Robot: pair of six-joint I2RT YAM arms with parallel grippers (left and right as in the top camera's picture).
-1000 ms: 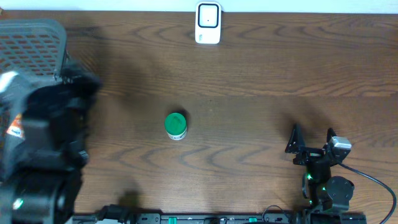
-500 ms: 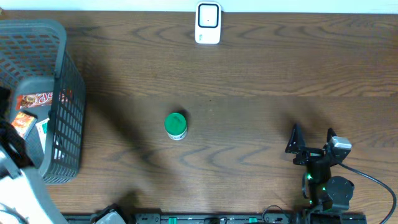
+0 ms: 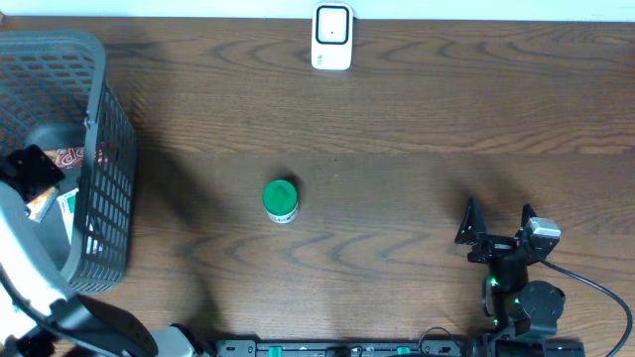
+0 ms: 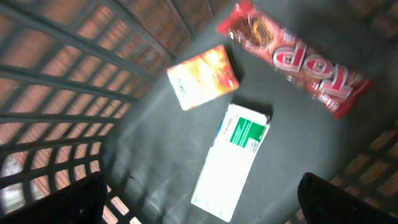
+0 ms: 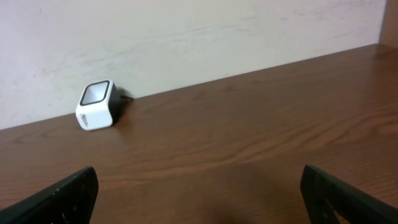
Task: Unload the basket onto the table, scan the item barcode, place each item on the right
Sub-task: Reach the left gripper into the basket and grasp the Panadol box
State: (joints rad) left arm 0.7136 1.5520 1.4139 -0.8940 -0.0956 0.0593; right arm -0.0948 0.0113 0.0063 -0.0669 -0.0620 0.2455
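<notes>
Closest to me, my right gripper (image 3: pixel 497 221) sits low over the near-right part of the table (image 3: pixel 417 129). Its jaws are spread wide with only bare wood between them, and a black cable (image 3: pixel 595 290) trails off behind the arm. From its wrist camera I see both dark fingers (image 5: pixel 59 199) at the bottom corners and open tabletop between.

My left gripper (image 3: pixel 30 169) hangs over the grey mesh basket (image 3: pixel 109 149) on the left side. Its fingers (image 4: pixel 68 202) are also wide apart and grip nothing.

Three items lie flat and slightly blurred on the dark basket floor below it. A white box with a green label (image 4: pixel 233 162) is nearest the fingers. An orange packet (image 4: pixel 204 76) lies just beyond it, and a red snack bag (image 4: pixel 295 59) lies further off at an angle. I cannot make out a barcode on any of them.

Further out, near the middle of the table, a green-lidded tub (image 3: pixel 281 199) stands upright, well apart from both arms and the basket.

The surface is dark brown wood with a strong wavy grain. The small white scanner (image 3: pixel 331 38) stands at its far edge with its window facing my way. Right behind it rises a plain off-white wall (image 5: pixel 217 31) with faint scuffs.
</notes>
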